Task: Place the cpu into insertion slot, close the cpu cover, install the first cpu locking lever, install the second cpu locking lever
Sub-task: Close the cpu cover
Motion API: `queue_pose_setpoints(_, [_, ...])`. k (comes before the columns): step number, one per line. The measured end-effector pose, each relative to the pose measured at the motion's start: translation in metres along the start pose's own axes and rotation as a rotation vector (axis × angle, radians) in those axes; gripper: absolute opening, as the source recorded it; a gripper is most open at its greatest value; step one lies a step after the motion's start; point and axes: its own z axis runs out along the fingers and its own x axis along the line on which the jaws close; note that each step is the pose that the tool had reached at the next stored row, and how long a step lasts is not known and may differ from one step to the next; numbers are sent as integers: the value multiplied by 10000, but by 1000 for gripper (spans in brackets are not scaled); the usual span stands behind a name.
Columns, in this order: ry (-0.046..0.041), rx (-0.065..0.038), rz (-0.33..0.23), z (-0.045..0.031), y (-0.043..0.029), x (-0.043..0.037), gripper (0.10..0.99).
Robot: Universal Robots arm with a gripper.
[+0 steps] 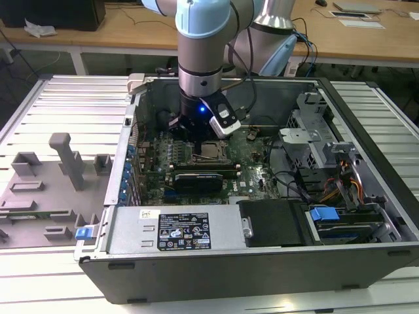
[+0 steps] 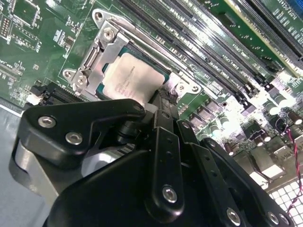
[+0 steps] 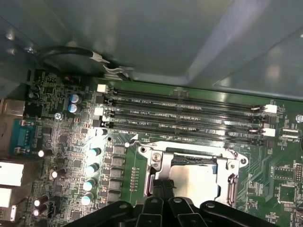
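Even overhead room light fills the exterior view; the computer case (image 1: pixel 262 275) interior lies shadowed beneath the arm (image 1: pixel 203 59). In the second wrist view glare whitens capacitors (image 2: pixel 279 101), the cpu (image 2: pixel 125 78) gleams pale, and the gripper (image 2: pixel 163 97) looms dark.

This has the look of a robotics lab or test workshop. An opened desktop computer case (image 1: pixel 262 261) lies on a worktop (image 1: pixel 65 98) built of ribbed aluminium profiles, with grey fixtures (image 1: pixel 65 160) set out at the exterior view's left. Wooden desks (image 1: pixel 131 29) run along the top edge, and a pale-blue robot arm (image 1: pixel 203 39) reaches down into the case.
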Motion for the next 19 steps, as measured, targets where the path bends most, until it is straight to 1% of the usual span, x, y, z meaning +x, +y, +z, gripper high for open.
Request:
queue_pose_setpoints(3, [3,3,-1,32,-4,1,106])
queue_pose_setpoints(10, [5,-8,-23,52,-6,2,106])
queue_pose_setpoints(12, [1,-26,-29,53,-6,-4,106])
queue_pose_setpoints(15, [-4,-88,-51,52,-7,-11,106])
queue_pose_setpoints(16, [-21,-179,-51,54,-6,-13,106])
queue_pose_setpoints(19, [-19,-183,-49,44,-6,-12,106])
